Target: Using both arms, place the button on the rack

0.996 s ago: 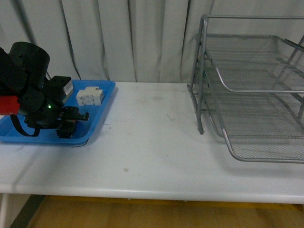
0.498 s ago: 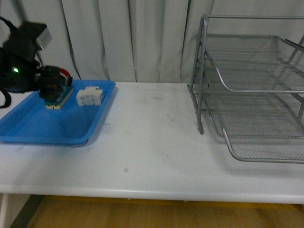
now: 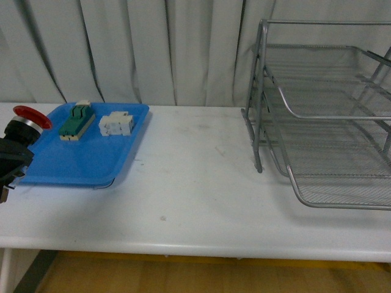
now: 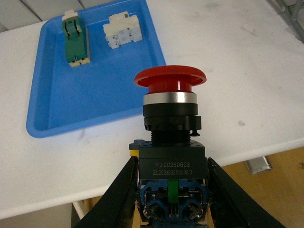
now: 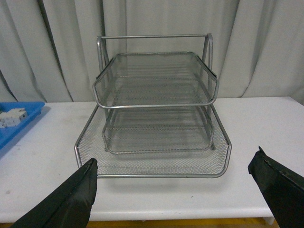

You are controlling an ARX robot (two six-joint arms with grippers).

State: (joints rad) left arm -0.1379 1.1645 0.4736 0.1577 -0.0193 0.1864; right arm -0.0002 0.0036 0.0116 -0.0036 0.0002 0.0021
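My left gripper is shut on the button, its black fingers clamping the dark body below the red mushroom cap. In the front view the button is held up at the far left edge, above the near left end of the blue tray, and the left gripper is only partly in frame. The silver wire-mesh rack stands at the right of the table, far from the button. My right gripper is open and empty, facing the rack from in front of its bottom tier.
A flat blue tray lies at the left with a green-and-cream component and a white terminal block in it. The white table stretches between tray and rack. Grey curtains hang behind.
My left arm has lifted out of the blue tray with the button and swung left toward the camera. It now shows only at the frame's left edge.
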